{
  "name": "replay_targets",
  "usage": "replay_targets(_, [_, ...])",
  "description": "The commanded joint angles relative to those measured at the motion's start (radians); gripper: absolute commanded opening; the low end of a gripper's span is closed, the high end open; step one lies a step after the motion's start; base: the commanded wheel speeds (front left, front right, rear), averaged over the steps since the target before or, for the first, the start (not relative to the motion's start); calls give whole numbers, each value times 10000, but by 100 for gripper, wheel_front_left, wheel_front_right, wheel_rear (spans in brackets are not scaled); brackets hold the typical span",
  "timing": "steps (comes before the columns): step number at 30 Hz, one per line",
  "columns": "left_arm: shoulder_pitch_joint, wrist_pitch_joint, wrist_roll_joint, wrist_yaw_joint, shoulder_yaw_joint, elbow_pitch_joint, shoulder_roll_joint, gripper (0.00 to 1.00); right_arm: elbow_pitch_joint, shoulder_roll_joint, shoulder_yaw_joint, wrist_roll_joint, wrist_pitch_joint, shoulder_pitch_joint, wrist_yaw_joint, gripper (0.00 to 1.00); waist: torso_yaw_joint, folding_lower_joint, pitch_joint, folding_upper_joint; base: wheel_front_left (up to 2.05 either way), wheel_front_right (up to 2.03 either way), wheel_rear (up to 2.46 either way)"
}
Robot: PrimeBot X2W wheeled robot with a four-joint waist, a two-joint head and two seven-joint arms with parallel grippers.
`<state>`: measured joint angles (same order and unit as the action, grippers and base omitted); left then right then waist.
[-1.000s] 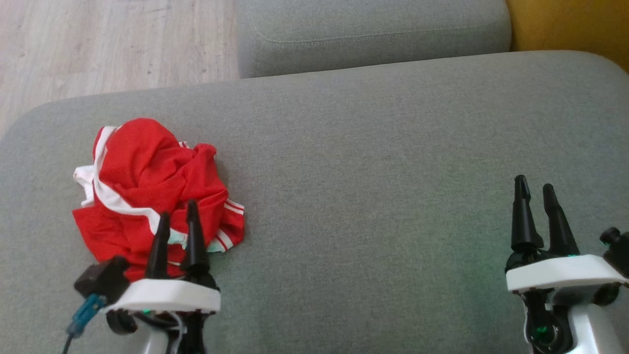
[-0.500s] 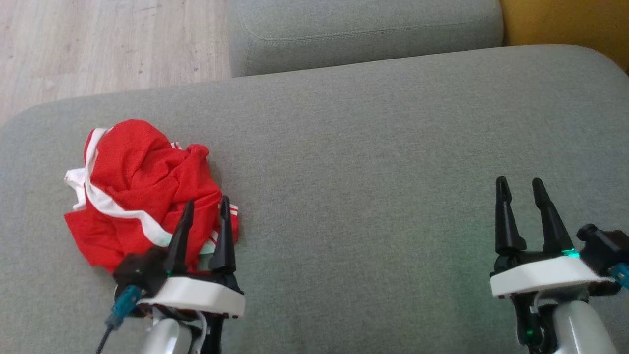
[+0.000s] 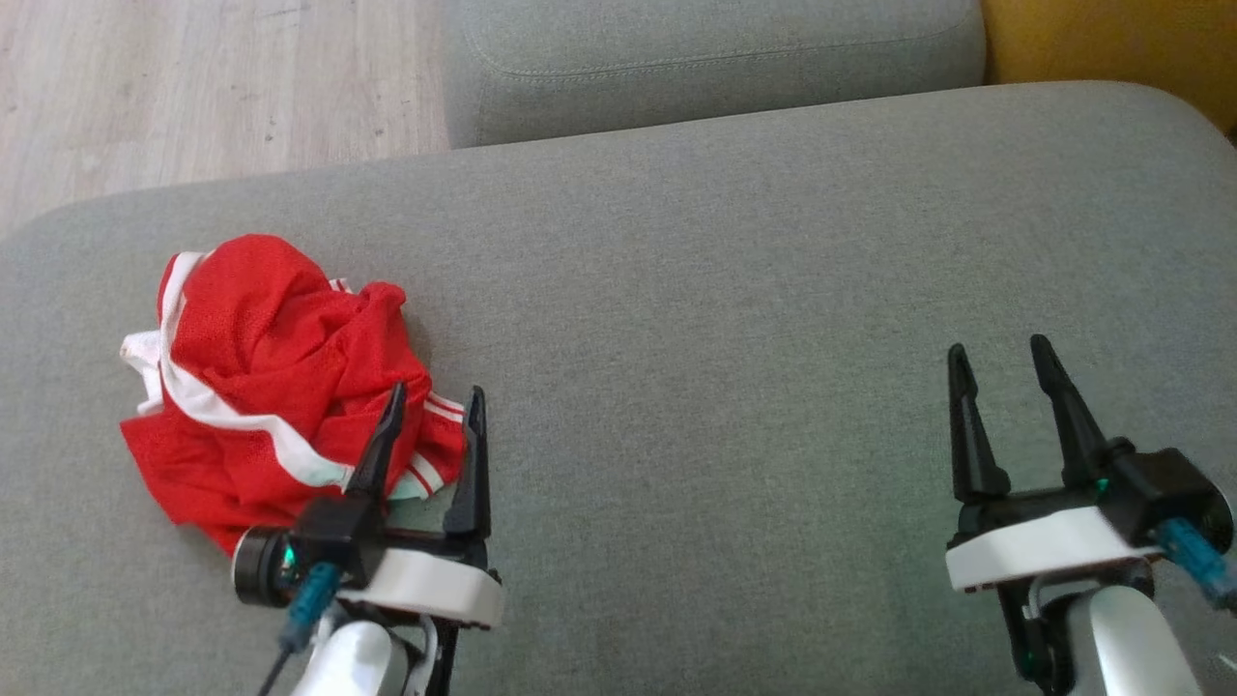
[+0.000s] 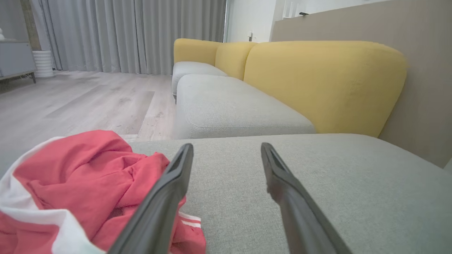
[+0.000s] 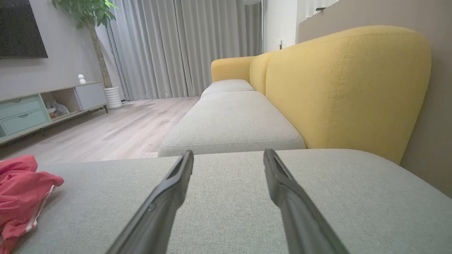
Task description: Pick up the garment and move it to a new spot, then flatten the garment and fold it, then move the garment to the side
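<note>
Lying crumpled at the frame's left, the red garment [image 3: 280, 387] rests on the grey sofa cushion [image 3: 725, 338]. The left tool [image 3: 436, 391] hovers at its lower-right edge, released and empty. The right tool [image 3: 997, 345], also released, sits at lower right, well apart. Pickup is in hand: next, the left tool probably must shift left over the cloth, descend and clench.

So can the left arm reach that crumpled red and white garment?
Probably yes. The left gripper is open at the near edge of the crumpled red and white garment, with nothing between them on the grey fabric cushion.
</note>
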<state>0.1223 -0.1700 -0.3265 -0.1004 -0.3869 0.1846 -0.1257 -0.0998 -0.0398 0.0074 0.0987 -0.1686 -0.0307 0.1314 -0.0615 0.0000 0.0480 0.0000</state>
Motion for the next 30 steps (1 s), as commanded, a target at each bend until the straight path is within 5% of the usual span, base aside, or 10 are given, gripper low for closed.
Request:
replay_targets(1, [577,-185,432,-154,107,-237,-197,100,407,-91,269,-490,-195,-476,-6,100,-5,0,10,0,0,0,0])
replay_targets(19, [1075,-713,3017,-1322,-1019,392,-701,100,557,-101,610,-3587,-726,-567,-7,100,-54,0,22,0,0,0,0])
replay_targets(25, [912,-860,2591,-1394,-805,208,-414,100,629,-103,735,-3863,-873,-510,-7,100,-75,0,-34,0,0,0,0])
replay_targets(30, [600,-918,1734,-1026,-244,-125,-70,100,534,-104,581,-2654,-931,-378,-7,100,-43,0,-44,0,0,0,0])
